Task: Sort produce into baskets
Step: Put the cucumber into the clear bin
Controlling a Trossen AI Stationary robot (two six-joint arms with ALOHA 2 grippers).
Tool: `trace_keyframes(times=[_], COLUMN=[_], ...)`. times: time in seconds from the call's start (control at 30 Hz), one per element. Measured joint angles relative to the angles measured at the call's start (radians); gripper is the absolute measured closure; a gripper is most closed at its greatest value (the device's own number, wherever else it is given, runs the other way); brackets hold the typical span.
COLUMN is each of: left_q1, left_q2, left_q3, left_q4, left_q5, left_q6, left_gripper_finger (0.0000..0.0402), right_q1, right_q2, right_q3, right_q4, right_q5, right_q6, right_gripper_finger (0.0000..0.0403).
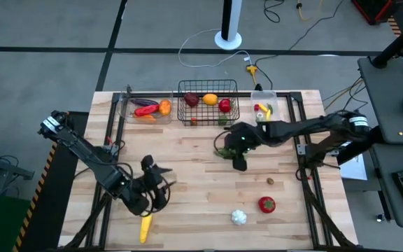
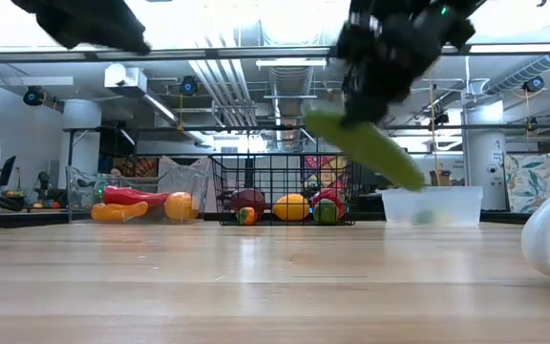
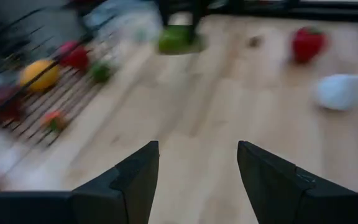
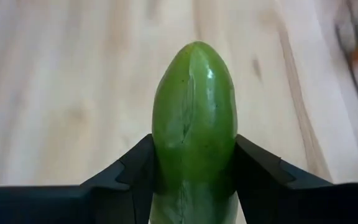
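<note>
While your right gripper (image 1: 238,152) holds the cucumber (image 4: 193,130) above the counter (image 1: 194,196) near the basket (image 1: 209,103), the left gripper (image 1: 161,183) hangs open; garlic (image 1: 238,217), tomato (image 1: 266,204) and corn (image 1: 145,228) remain unsorted.

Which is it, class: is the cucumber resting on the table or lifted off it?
Lifted: the right gripper holds the cucumber clear above the table.
</note>
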Motion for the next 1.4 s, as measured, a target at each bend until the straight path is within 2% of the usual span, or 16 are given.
trace_keyframes(times=[0.23, 0.33, 0.6, 0.7, 0.9, 1.23, 1.4], left_q1=[0.005, 0.008, 0.055, 0.081, 0.134, 0.161, 0.165], left_q2=[0.0, 0.0, 0.0, 0.0, 0.0, 0.0, 0.017], left_q3=[-0.126, -0.209, -0.403, -0.438, -0.441, -0.44, -0.437], left_q4=[0.618, 0.873, 1.28, 1.352, 1.361, 1.368, 1.378], left_q5=[0.262, 0.315, 0.313, 0.313, 0.316, 0.341, 0.342], left_q6=[0.485, 0.63, 0.666, 0.664, 0.636, 0.617, 0.623], left_gripper_finger=[0.0225, 0.0233, 0.0238, 0.0238, 0.0228, 0.0145, 0.0128], right_q1=[0.131, 0.178, 0.257, 0.274, 0.279, 0.279, 0.279], right_q2=[-0.041, -0.037, 0.021, 0.076, 0.19, 0.286, 0.323], right_q3=[-0.062, -0.095, -0.151, -0.152, -0.129, -0.024, 0.028], right_q4=[0.405, 0.576, 0.971, 1.121, 1.354, 1.366, 1.361], right_q5=[-0.002, 0.001, 0.005, 0.005, 0.005, 0.004, 0.003], right_q6=[0.011, 0.009, 0.001, -0.022, -0.05, -0.09, -0.107], right_gripper_finger=[0.0237, 0.0236, 0.0235, 0.0234, 0.0233, 0.0232, 0.0232])
